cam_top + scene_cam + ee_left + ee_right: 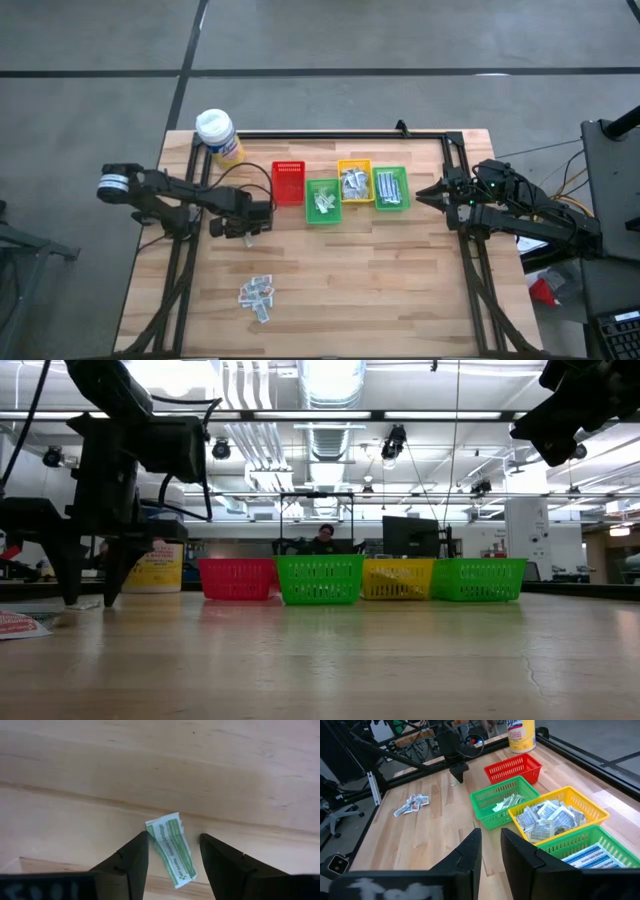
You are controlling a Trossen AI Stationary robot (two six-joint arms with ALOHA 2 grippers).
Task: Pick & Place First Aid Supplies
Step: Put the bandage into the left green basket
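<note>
A pale greenish-white sachet [172,849] lies flat on the wooden table. My left gripper [172,857] points straight down over it, open, one finger on each side of the sachet; in the high view this gripper [250,228] stands left of the bins. A small heap of first aid supplies [257,295] lies nearer the front edge. My right gripper [491,851] waits above the table's right side, a narrow gap between its fingers with nothing in it.
Four small bins stand in a row at the table's middle: red [288,183], green [322,200] with sachets, yellow [354,182] with silvery packets, green [390,188] with striped strips. A yellow bottle with a white cap [218,135] stands at the far left corner.
</note>
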